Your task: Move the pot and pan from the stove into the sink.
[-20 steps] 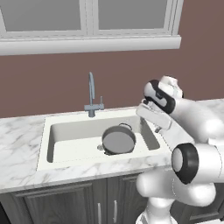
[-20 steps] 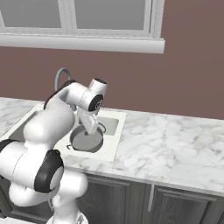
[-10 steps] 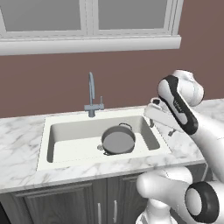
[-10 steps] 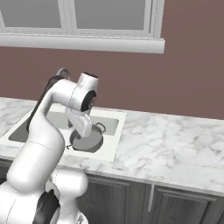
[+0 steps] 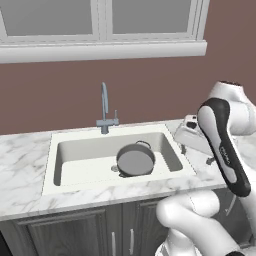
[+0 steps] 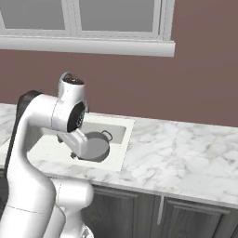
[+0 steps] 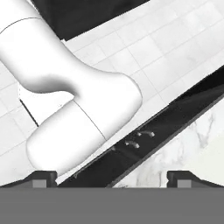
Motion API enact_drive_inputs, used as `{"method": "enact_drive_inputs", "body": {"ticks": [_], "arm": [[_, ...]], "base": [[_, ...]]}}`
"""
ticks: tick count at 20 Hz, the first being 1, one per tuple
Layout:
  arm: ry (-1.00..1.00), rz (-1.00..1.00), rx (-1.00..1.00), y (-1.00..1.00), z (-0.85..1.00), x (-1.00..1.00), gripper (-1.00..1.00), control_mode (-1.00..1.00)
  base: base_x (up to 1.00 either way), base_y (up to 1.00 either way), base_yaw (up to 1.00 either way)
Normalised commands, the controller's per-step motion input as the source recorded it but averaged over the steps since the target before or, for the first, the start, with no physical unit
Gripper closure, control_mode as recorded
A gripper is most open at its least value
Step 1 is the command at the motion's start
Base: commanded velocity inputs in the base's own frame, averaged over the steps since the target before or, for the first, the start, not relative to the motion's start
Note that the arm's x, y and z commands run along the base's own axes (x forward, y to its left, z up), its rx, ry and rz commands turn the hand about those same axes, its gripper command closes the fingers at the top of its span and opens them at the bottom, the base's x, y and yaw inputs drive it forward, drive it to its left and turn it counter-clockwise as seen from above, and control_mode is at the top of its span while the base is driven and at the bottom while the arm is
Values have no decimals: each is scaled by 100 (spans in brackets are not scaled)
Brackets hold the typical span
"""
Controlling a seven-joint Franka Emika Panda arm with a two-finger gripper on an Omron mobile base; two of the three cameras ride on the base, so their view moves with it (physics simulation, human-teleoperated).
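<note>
White marble tabletop (image 5: 30, 190) with the sink (image 5: 70, 172) holding the pot (image 5: 135, 160) toward its right end, one transfer judged done and the pan's left; hand (image 7: 111, 178) above the tabletop edge, jaws fully spread, holding nothing.

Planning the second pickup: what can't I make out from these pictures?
- Pot in the sink: left side hidden behind the hand in the right base view.
- Sink's left part: blocked by the arm in the right base view.
- Fingers: only the tips show in the hand view.
</note>
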Motion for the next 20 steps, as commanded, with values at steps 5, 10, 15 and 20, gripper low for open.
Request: {"method": "enact_drive_inputs", "body": {"ticks": [5,10,15,20], "arm": [[-22,9,-6,4,0,-40,-100,-100],[-4,4,-5,0,-2,-23,-100,-100],[-1,1,-2,0,-2,-8,-100,100],[0,0,0,0,0,0,-100,100]], "base": [[0,0,0],[0,0,0],[-29,-9,-7],[-24,-8,-31]]}}
